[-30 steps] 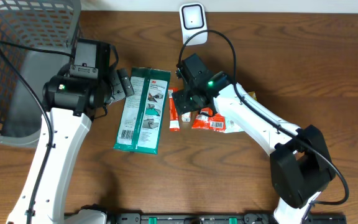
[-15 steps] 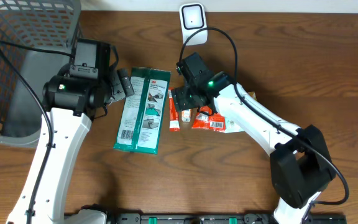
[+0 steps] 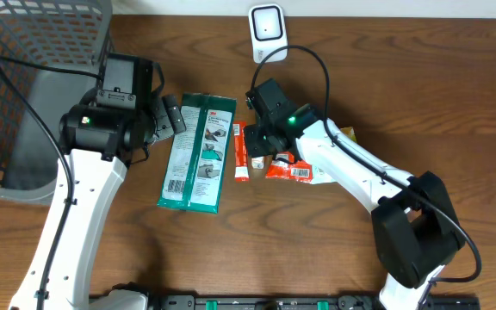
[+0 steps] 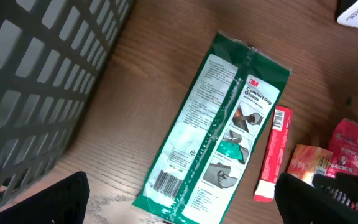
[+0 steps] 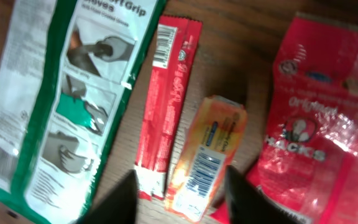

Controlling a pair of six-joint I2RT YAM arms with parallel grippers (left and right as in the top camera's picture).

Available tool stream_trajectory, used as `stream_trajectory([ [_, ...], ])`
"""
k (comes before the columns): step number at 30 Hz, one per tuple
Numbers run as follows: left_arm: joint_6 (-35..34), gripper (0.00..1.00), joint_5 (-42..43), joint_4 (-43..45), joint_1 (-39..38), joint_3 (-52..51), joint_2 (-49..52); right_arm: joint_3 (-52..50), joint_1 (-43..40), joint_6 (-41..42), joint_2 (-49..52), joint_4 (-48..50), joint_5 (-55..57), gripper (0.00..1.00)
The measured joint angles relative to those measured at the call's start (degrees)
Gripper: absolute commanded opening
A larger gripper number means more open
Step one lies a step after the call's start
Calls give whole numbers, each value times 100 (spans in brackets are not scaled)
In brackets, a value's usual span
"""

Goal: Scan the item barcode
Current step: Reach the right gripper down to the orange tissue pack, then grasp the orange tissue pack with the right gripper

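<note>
**Overhead:** We see the right gripper (image 3: 263, 146) low over the small goods lying just right of the green pack (image 3: 198, 153). A red stick (image 3: 240, 153) lies beside the pack's edge. An orange packet (image 3: 279, 160) is one place farther from the pack, and a red bag (image 3: 304, 170) farther again. The scanner (image 3: 266, 30) stands beyond the pack's top right corner, well apart from it. The left gripper (image 3: 169, 114) sits off the pack's top left corner, near the basket (image 3: 24, 86).

**Left wrist:** The left gripper's jaws are spread wide with nothing between them. The green pack lies flat below, its label side up.

**Right wrist:** The right gripper's jaws stand either side of the orange packet's near end, one of them close by the red stick's tip. We cannot tell whether they have pinched the packet or merely bracket it. The packet lies flat, two places from the green pack, with its barcode (image 5: 201, 171) facing up.

We judge the step in hand to be the pick-up of the orange packet. The next move calls for a firm pinch on the packet alone, leaving the stick behind. It then needs a lift and a carry past the pack's corner to the scanner, with the barcode turned toward the scanner's window.
</note>
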Motion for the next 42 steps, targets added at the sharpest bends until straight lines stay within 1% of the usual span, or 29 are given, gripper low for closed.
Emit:
stream_trajectory([
  [1,0,95,0,0,0,0,0,0,-15,-20,0,9,-24,1],
  [2,0,95,-2,0,0,0,0,-2,-52,-20,-4,7,-48,1],
  [9,0,95,-2,0,0,0,0,-2,-442,-28,-275,-238,-85,1],
  [14,0,95,-2,0,0,0,0,-68,-439,-28,-295,-361,-118,1],
  [27,0,95,-2,0,0,0,0,-533,-411,-15,-201,155,-70,1],
  [35,0,96,-2,0,0,0,0,-901,-214,127,-201,551,17,1],
  [42,0,96,-2,0,0,0,0,-922,-188,157,-199,634,24,1],
])
